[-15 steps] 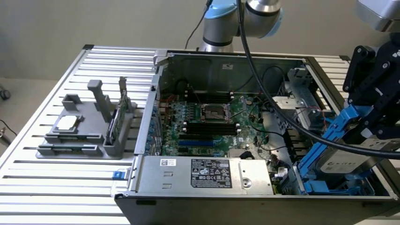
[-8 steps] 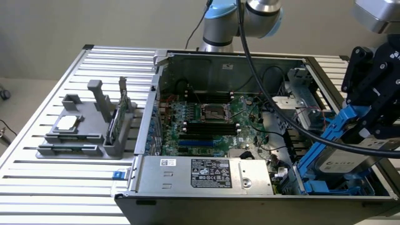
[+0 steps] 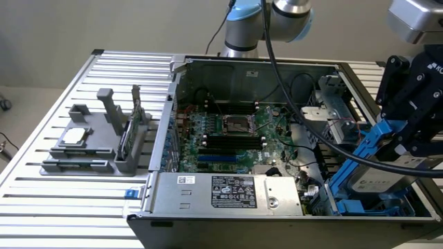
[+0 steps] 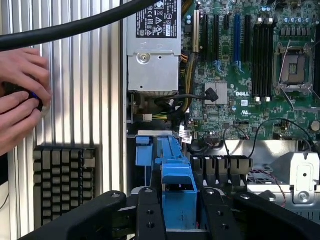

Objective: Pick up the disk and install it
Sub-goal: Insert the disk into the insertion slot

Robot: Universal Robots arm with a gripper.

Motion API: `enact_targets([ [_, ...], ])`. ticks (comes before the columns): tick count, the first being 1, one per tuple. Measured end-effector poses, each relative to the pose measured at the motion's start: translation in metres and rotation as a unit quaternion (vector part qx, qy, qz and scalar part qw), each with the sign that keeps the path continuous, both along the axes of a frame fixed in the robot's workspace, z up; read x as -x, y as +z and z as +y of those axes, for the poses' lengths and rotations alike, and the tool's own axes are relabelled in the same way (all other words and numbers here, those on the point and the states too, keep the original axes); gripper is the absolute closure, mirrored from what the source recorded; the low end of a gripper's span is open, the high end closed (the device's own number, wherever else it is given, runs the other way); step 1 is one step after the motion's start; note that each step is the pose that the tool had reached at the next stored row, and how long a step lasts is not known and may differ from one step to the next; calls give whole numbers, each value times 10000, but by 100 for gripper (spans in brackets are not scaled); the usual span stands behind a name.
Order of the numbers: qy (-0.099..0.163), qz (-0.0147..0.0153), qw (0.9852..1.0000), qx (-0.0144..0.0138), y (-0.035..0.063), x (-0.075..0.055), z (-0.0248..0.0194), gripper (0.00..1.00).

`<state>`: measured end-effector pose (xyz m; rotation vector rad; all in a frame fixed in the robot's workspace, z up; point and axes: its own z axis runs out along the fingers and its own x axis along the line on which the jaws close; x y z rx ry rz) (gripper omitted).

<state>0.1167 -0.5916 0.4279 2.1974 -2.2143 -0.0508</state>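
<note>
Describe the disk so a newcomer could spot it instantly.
Find the open computer case on the slatted table. At its end on the exterior view's right, the disk tilts in the gripper. It alone is a silver-grey slab framed in blue plastic.

place: robotics lab | evidence: opened computer case (image 3: 229,78), slatted metal table (image 3: 69,218)

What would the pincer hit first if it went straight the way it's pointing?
Likely the blue drive bay in the computer case; the disk the pincer grips would touch first, though depth is unclear.
</note>
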Motion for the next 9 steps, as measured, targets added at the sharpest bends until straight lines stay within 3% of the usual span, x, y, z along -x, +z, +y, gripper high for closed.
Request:
enact_targets([
  [8,0,0,10000,1,-55,-2,0,66],
  [9,0,0,10000,0,-63,-2,0,60],
])
